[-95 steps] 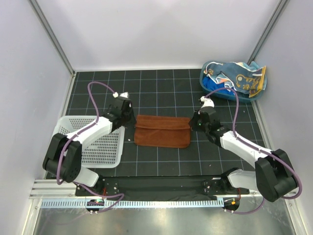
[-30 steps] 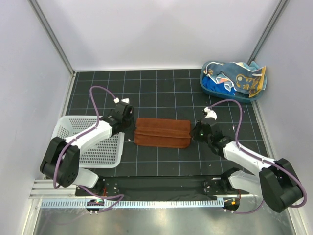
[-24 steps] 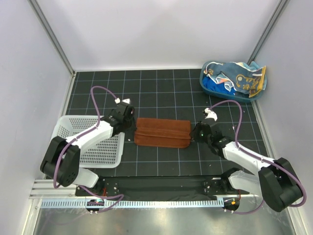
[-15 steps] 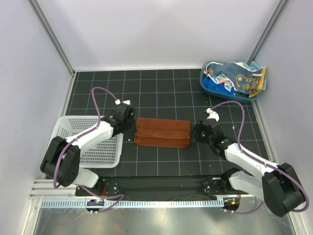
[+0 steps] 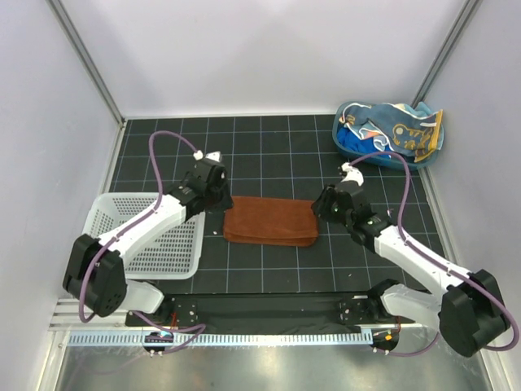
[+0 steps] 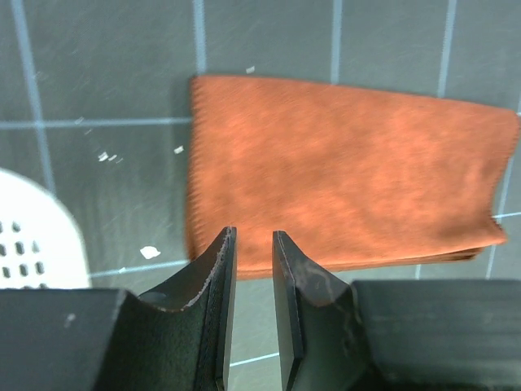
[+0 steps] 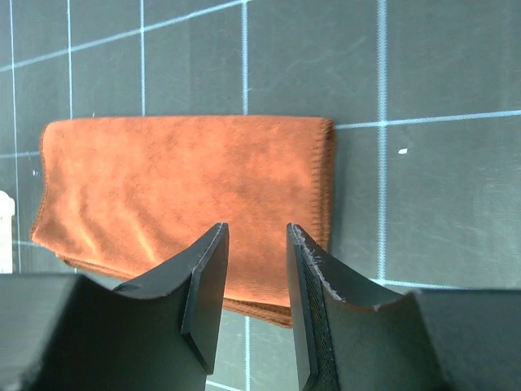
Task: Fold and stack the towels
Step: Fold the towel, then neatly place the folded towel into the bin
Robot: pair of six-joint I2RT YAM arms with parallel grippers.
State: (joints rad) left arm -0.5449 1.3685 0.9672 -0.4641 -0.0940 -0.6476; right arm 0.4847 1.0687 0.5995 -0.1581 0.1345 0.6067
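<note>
**A:** Left gripper (image 6: 251, 238), state?

**B:** Released. Its two dark fingers stand a narrow gap apart with nothing between them. In its wrist view the tips sit over one long edge of the rust-brown towel (image 6: 342, 175), near a corner.

**A:** Touching the cloth?

**B:** No. The wrist view looks down at a slant and the fingers are clear above the towel.

**A:** Right gripper (image 7: 256, 230)?

**B:** Also released, with a wider gap and nothing in it. The tips lie over the towel's long edge toward the opposite short end. The stitched hem runs down that end.

**A:** The towel itself?

**B:** It lies flat on the black gridded mat (image 5: 277, 155), folded to a long rectangle, long side running left to right. Stacked layers show along the edge nearest each wrist camera. From above it sits mid-mat between the two grippers, the left one at its left end and the right one at its right end. Neither holds it.

**A:** Further out, left side?

**B:** The white mesh basket (image 5: 106, 205) sits at the mat's left edge, just beside the towel but apart from it. The left arm reaches across the basket's far right corner. The basket's rounded white corner shows at the left of the left wrist view.

**A:** Right side?

**B:** The blue tub (image 5: 345, 143) sits in the far right corner, well apart from the folded towel. A light blue patterned towel (image 5: 403, 132) with yellow-orange marks is heaped in it and spills over the rim.
</note>
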